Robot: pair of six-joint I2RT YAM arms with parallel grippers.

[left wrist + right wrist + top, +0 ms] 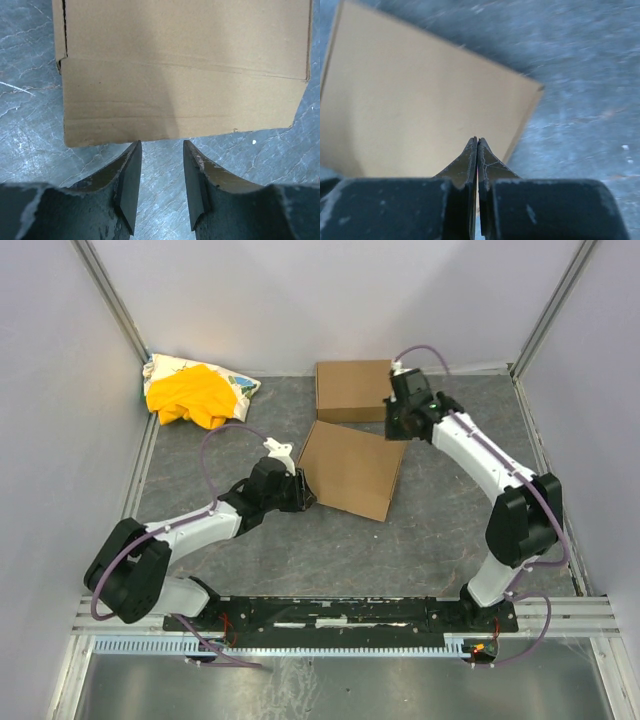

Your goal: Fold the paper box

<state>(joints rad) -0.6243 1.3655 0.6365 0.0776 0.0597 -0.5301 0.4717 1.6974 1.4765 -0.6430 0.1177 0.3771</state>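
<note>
The paper box (350, 468) looks closed. The left gripper (161, 150), spread and empty, should steady its left edge while the right gripper (477, 142), pressed together, moves above the flat lid.

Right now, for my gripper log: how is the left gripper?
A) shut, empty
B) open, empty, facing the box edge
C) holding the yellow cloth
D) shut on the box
B: the left gripper has its fingers apart, bare table between them, the paper box edge just beyond their tips.
</note>
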